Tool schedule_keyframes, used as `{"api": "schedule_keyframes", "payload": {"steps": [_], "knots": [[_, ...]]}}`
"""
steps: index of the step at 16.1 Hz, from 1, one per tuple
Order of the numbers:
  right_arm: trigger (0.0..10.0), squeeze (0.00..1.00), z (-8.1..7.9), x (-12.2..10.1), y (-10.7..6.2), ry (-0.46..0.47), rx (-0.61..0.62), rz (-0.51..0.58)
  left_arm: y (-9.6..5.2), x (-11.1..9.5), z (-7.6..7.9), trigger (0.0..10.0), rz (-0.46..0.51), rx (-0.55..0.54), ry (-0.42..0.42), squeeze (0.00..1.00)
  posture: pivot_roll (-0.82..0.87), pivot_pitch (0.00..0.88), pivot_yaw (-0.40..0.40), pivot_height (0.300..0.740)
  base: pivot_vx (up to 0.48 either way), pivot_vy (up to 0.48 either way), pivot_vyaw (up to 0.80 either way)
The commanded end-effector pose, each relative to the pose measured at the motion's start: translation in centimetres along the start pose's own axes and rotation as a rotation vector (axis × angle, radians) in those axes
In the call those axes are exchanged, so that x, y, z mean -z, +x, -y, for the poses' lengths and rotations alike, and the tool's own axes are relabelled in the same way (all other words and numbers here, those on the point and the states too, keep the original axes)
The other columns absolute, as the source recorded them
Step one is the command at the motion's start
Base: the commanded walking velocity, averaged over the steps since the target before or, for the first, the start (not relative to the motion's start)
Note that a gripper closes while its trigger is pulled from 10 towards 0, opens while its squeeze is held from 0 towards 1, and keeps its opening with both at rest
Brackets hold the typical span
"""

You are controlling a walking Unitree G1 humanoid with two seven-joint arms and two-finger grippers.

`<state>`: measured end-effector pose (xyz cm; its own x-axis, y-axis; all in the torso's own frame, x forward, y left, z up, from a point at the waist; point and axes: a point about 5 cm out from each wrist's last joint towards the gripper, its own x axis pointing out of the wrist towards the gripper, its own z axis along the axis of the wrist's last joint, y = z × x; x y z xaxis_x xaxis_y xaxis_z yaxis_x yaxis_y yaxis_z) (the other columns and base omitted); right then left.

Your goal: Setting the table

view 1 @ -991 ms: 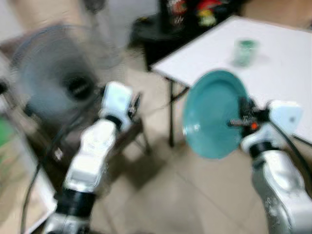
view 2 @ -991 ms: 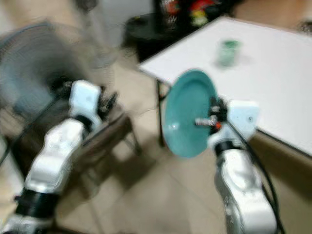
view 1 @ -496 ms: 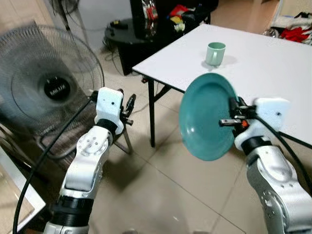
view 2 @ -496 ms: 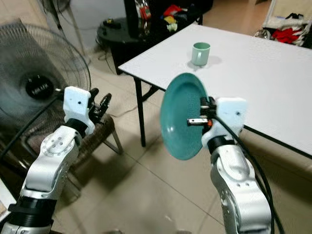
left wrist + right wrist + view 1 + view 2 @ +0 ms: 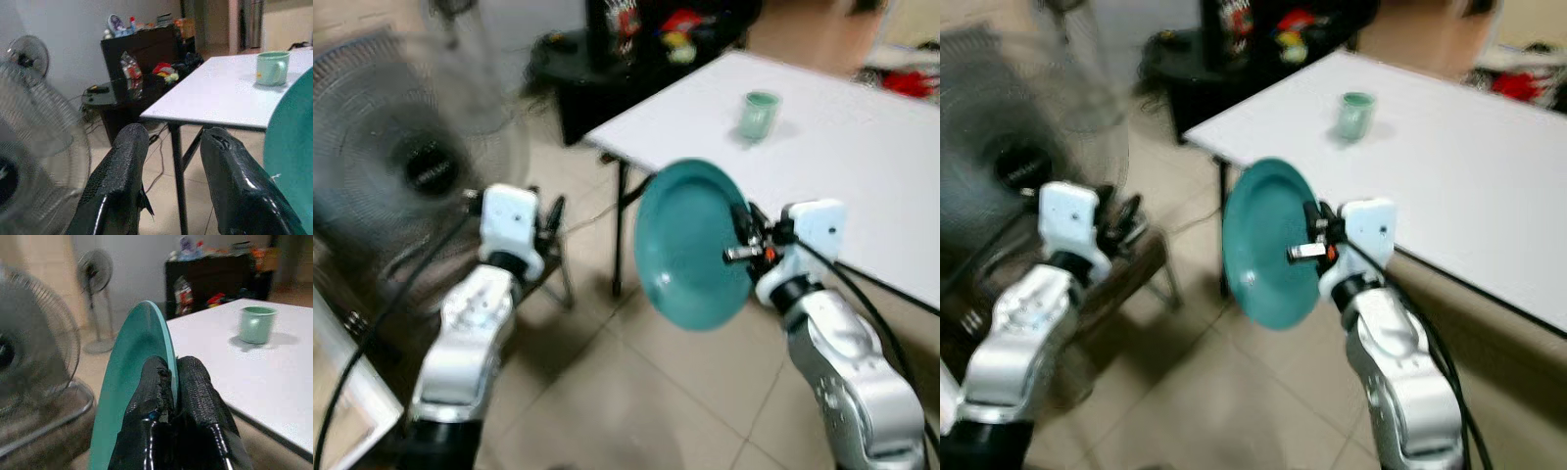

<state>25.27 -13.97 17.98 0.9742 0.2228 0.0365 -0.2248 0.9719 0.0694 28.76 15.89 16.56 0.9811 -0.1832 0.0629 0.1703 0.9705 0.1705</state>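
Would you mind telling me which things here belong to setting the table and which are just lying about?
Part of the job:
teal plate, held on edge by the right gripper
white table
green mug on the table

Lying about:
standing fans
black cabinet with clutter
left gripper, open and idle

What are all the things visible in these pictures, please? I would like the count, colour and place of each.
plate: 1, teal, held on edge in the air, short of the table's near corner
mug: 1, pale green, on the table
table: 1, white top, dark legs, front right
fans: 2, grey, on the floor, left
cabinet: 1, dark, behind the table, clutter on top
left claw: 1, black, open, raised, holding nothing
right claw: 1, black, shut on the plate's rim
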Motion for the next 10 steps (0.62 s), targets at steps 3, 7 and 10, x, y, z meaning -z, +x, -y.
{"api": "schedule_keyframes", "payload": {"steps": [3, 7, 10], "knots": [[10.0, 0.0, 0.7, -1.3, 0.0, 0.033, 0.022, 0.07, 0.5, -0.8, 0.2, 10.0, 0.022, 0.033, 0.009, 0.0, 0.01, 0.0, 0.056, 0.74, 0.281, 0.0, -0.52], [10.0, 0.0, 1.3, -2.6, 0.0, 0.098, 0.05, 0.118, 0.9, -0.9, 0.2, 10.0, 0.019, 0.049, 0.013, 0.0, -0.01, 0.0, 0.073, 0.74, 0.281, 0.0, 0.0], [10.0, 0.0, 0.8, -2.9, 0.0, 0.092, 0.004, 0.114, 1.1, -0.8, 0.3, 10.0, 0.02, 0.052, 0.01, 0.0, -0.01, 0.0, 0.069, 0.74, 0.284, 0.0, 0.0]]}}
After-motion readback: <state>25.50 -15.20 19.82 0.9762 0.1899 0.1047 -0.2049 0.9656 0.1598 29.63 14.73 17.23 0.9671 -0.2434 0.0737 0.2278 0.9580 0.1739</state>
